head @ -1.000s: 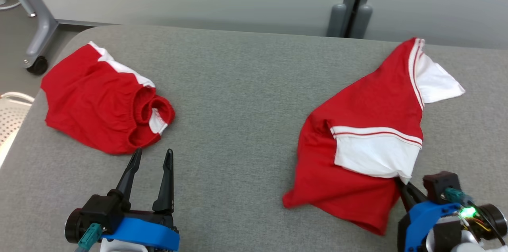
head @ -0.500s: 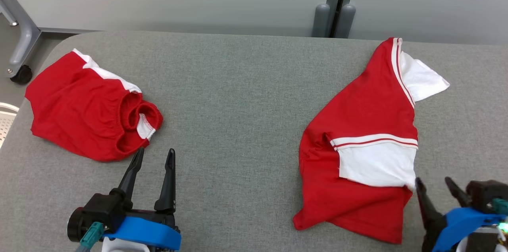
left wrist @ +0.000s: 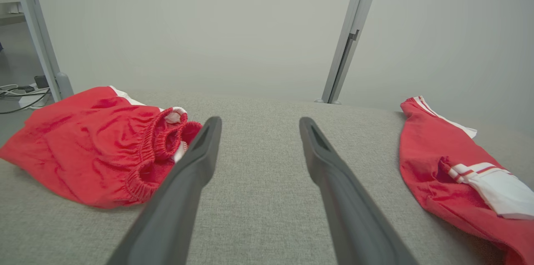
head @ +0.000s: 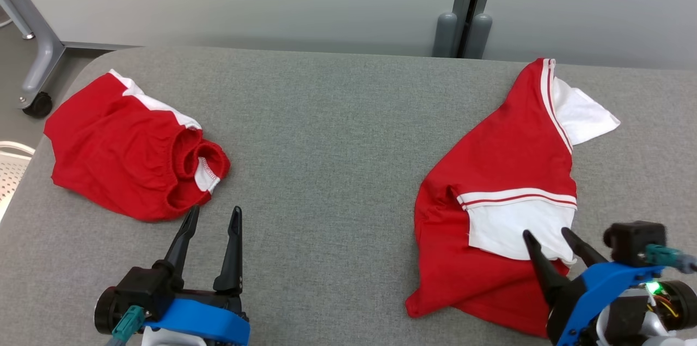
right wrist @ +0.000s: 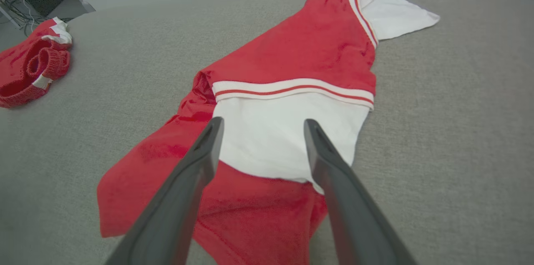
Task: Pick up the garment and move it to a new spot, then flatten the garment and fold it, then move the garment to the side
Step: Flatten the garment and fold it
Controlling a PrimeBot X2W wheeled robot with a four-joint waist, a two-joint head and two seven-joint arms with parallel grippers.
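The garment (head: 501, 171) is a red shirt with white panels and striped trim, lying crumpled on the right side of the grey table (head: 326, 144). My right gripper (head: 545, 231) stands open at its near edge, fingertips over the lower white panel, holding nothing. In the right wrist view the garment (right wrist: 300, 56) stretches away between and beyond the open right gripper (right wrist: 263, 122). My left gripper (head: 214, 210) is open and empty at the lower left. The left wrist view shows the left gripper (left wrist: 259, 119) over bare table, with the garment (left wrist: 434, 160) far to the right.
Red shorts (head: 125, 155) with a white stripe lie bunched at the table's left, just beyond my left fingertips. Off the left edge stand a grey wheeled frame leg (head: 35, 101) and a white perforated object (head: 11, 171). A grey post (head: 463, 24) rises behind the table.
My right gripper opened and let go of the garment's near right edge, then came back over the white panel. The garment settled on the table. The head camera shifted slightly.
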